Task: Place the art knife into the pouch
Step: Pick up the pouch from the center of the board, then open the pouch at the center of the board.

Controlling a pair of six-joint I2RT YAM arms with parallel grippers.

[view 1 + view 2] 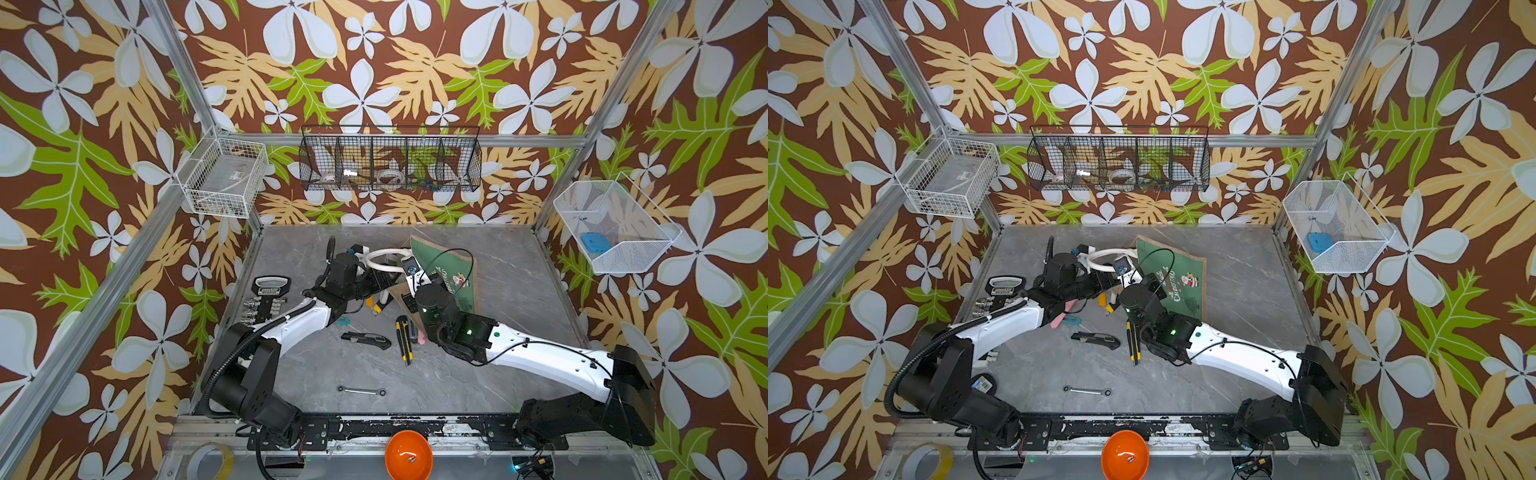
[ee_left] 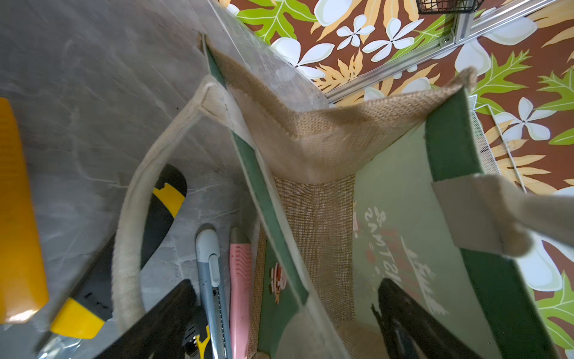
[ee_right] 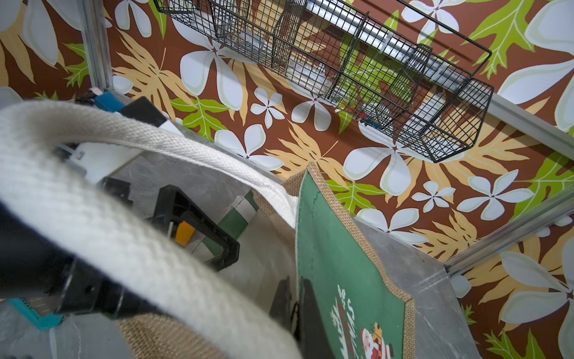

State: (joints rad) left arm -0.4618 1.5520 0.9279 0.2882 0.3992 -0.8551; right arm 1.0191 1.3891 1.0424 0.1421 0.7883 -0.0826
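The pouch [image 1: 453,266] lies on the table with its mouth held open, and its green Christmas panel shows in both top views [image 1: 1183,274]. My right gripper [image 3: 295,289] is shut on the rim of that green panel [image 3: 335,248], lifting it. My left gripper [image 2: 285,284] is open and straddles the lower wall of the pouch mouth, one finger [image 2: 400,310] inside and the other outside. A slim grey art knife [image 2: 214,279] lies on the table against the pouch, beside a pink cutter [image 2: 239,279]. Neither gripper holds a knife. The inside of the pouch [image 2: 316,248] shows no knife.
A black-and-yellow utility knife [image 1: 403,338], a black cutter [image 1: 365,338], a yellow-handled tool, a tool with a black-and-yellow handle and a wrench [image 1: 361,390] lie on the table. A socket set [image 1: 268,299] sits at the left. Wire baskets [image 1: 390,160] hang on the walls. An orange bowl [image 1: 408,455] is at the front.
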